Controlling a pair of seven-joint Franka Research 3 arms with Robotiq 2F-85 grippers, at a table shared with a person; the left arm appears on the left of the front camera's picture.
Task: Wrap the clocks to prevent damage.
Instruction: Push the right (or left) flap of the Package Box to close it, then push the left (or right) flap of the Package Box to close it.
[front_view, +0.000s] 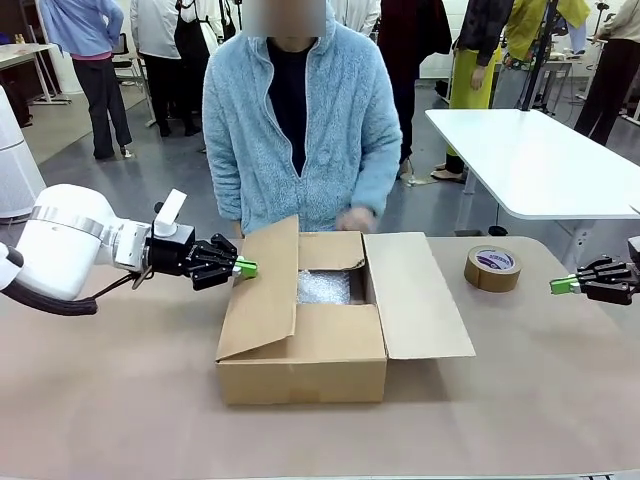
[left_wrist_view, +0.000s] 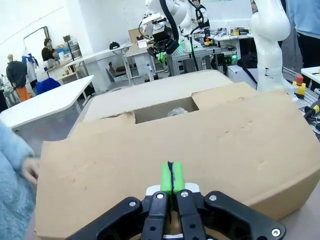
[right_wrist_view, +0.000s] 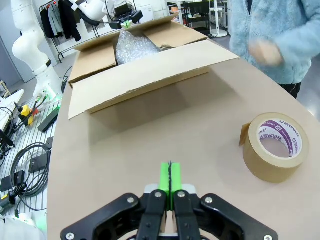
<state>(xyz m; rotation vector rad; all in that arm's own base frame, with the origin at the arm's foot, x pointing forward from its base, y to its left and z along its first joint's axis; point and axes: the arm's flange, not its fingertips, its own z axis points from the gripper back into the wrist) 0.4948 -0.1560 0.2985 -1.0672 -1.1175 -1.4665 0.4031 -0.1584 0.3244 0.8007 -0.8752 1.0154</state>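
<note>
As the clocks (front_view: 323, 287) lie bubble-wrapped in the box (front_view: 300, 372) | likely soft, light, fragile; pinch bundle's edge | left claw (front_view: 246, 267), right claw (front_view: 562, 285) clenched, empty

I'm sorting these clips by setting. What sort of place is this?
Probably a robotics lab or workshop hall, not a home. There are plain white work tables, loose cables and a red stop button nearby, and several people standing about in the open floor space behind.
</note>
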